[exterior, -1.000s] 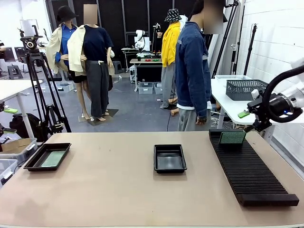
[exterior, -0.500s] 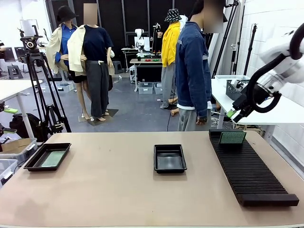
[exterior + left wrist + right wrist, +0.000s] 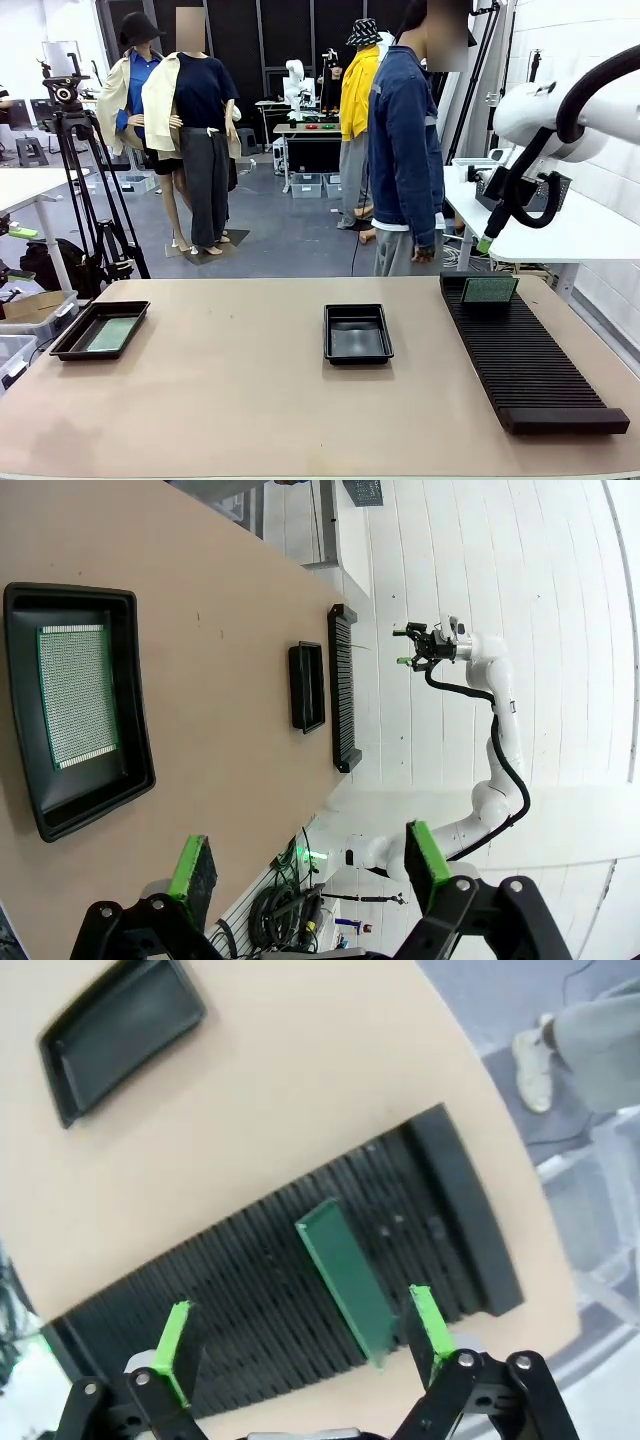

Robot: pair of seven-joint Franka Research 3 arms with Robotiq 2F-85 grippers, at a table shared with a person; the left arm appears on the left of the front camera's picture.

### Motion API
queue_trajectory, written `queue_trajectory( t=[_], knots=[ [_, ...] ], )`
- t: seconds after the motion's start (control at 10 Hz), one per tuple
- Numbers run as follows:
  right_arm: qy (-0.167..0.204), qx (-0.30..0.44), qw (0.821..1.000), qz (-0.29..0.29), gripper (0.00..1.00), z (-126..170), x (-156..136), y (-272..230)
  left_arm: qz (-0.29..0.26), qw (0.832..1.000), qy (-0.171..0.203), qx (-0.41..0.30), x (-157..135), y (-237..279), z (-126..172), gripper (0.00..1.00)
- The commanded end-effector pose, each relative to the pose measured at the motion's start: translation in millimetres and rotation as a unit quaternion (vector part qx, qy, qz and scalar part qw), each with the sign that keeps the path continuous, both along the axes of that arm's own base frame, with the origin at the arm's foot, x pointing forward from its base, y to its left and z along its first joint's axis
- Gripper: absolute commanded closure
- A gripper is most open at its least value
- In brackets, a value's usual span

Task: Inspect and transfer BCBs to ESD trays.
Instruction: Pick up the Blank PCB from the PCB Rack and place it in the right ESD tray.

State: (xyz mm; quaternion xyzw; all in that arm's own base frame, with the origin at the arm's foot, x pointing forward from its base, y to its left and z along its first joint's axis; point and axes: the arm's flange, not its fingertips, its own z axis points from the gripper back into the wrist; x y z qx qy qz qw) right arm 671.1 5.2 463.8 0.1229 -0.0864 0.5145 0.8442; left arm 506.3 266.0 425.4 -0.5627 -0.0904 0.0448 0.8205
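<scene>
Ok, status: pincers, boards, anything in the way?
Left pincer and right pincer open, empty. One board in left tray, other board upright in rack; centre tray empty. Person at far edge near rack.

The table (image 3: 230, 400) has a smooth, matt tan top like laminated board, and the ribbed rack (image 3: 530, 370) on it looks like matt black plastic, finely grooved. The nearer tray (image 3: 358, 340) beside the rack is smooth black plastic with a faint sheen on its floor. The farther tray (image 3: 20, 710) looks the same, its green board (image 3: 78, 695) finely dotted, and the standing board (image 3: 345, 1280) in the rack looks finely speckled too.
</scene>
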Motion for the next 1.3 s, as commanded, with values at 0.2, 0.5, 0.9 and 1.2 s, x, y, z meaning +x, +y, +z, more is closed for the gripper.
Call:
queue_trajectory(
  t=[0.2,0.5,0.9,1.2],
  knots=[
    [-0.073,-0.095,0.989,0.090,0.00,-18.9,-7.9,-0.2,0.005,1.000,0.003,0.003,-1.0,-0.9,2.9,0.00],
    [-0.063,-0.132,0.977,0.159,0.00,-31.9,-14.9,5.0,0.005,1.000,0.003,0.003,-1.0,-0.9,2.9,0.00],
    [-0.060,-0.143,0.970,0.188,0.00,-44.3,-26.2,5.0,0.005,1.000,0.003,0.003,-1.0,-0.9,2.9,0.00],
    [-0.057,-0.146,0.971,0.181,0.00,-59.2,-25.3,6.7,0.005,1.000,0.003,0.003,-1.0,-0.9,2.9,0.00]
  ],
)
